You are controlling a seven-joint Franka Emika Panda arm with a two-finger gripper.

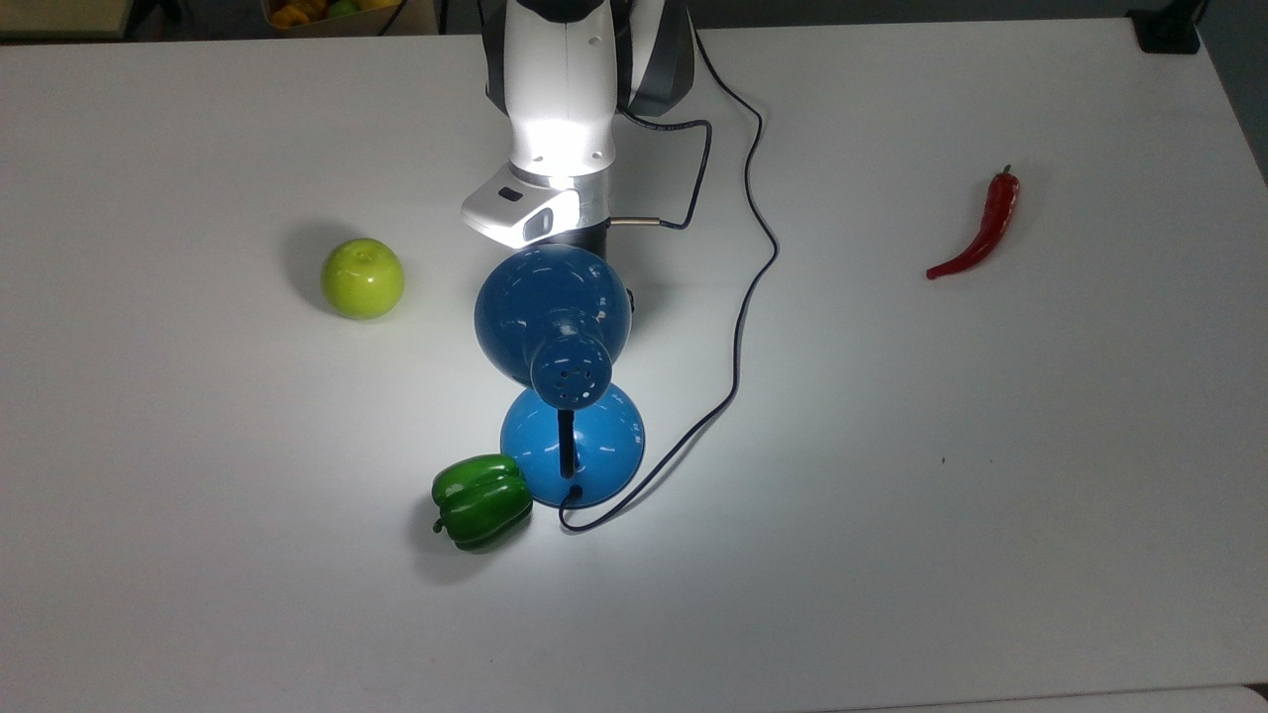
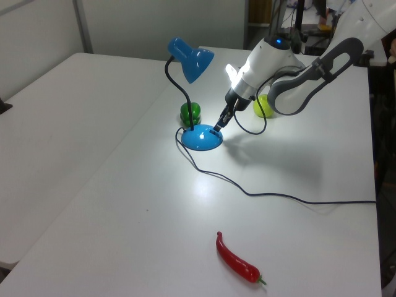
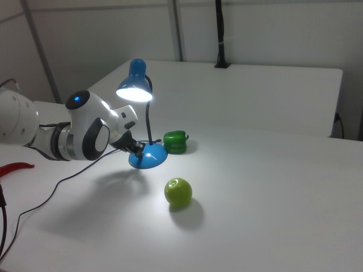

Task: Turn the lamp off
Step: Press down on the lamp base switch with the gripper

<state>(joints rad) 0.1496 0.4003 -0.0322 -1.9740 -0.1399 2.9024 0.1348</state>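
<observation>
One blue lamp [image 2: 199, 137] stands near the middle of the white table [image 1: 991, 495], its bulb lit and casting a bright pool around its round base. My gripper [image 2: 218, 126] angles down to the base's edge on the left view's right, its tip at or just above the blue surface; my jaws are closed, holding nothing. A green bell pepper [image 1: 481, 500] touches the base. A green apple [image 1: 363, 278] sits apart, on the top view's left. A red chili [image 1: 979, 230] lies well apart, on the top view's right. The lamp's thin dark cord [image 1: 738, 327] trails across the table.
</observation>
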